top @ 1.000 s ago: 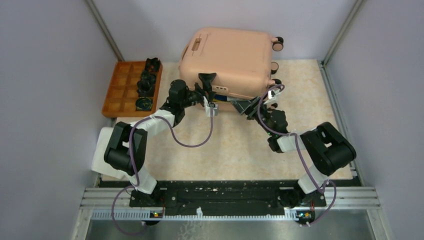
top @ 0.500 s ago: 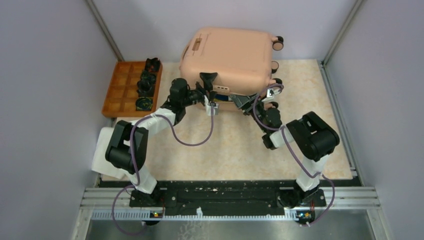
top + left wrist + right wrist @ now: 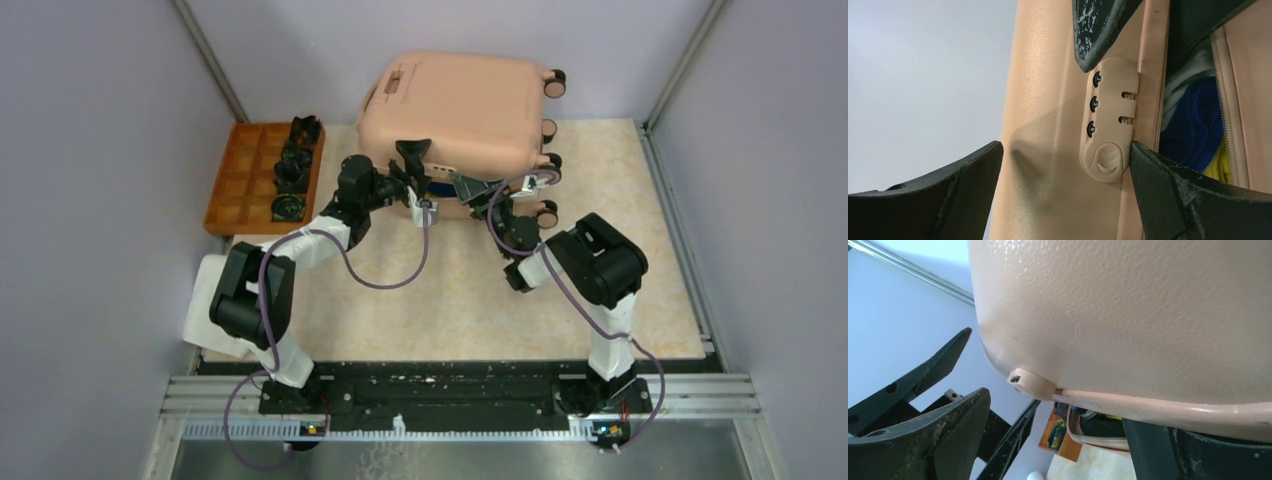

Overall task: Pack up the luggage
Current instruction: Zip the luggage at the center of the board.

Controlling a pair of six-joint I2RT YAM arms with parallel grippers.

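Observation:
The peach-pink luggage (image 3: 460, 105) lies at the back of the table with its lid tilted slightly up from the base. Blue cloth (image 3: 1193, 125) and something yellow (image 3: 1220, 160) show in the gap. My left gripper (image 3: 415, 175) is open and straddles the lid's front edge beside the combination lock (image 3: 1108, 120). One finger is outside the shell (image 3: 1043, 100), the other at the seam. In the left wrist view the left gripper (image 3: 1065, 150) holds nothing. My right gripper (image 3: 475, 190) is open just to its right, at the lid's rim (image 3: 1128, 315). In the right wrist view the right gripper (image 3: 1055, 407) reaches under that rim.
An orange compartmented tray (image 3: 262, 175) sits left of the luggage with several black items (image 3: 290, 170) in its right column. Grey walls close in the back and both sides. The luggage wheels (image 3: 548, 130) stick out on its right side.
My right arm has swung left, bringing its gripper a little further back, still close beside the left one. The left arm has barely moved. Both grippers stay open.

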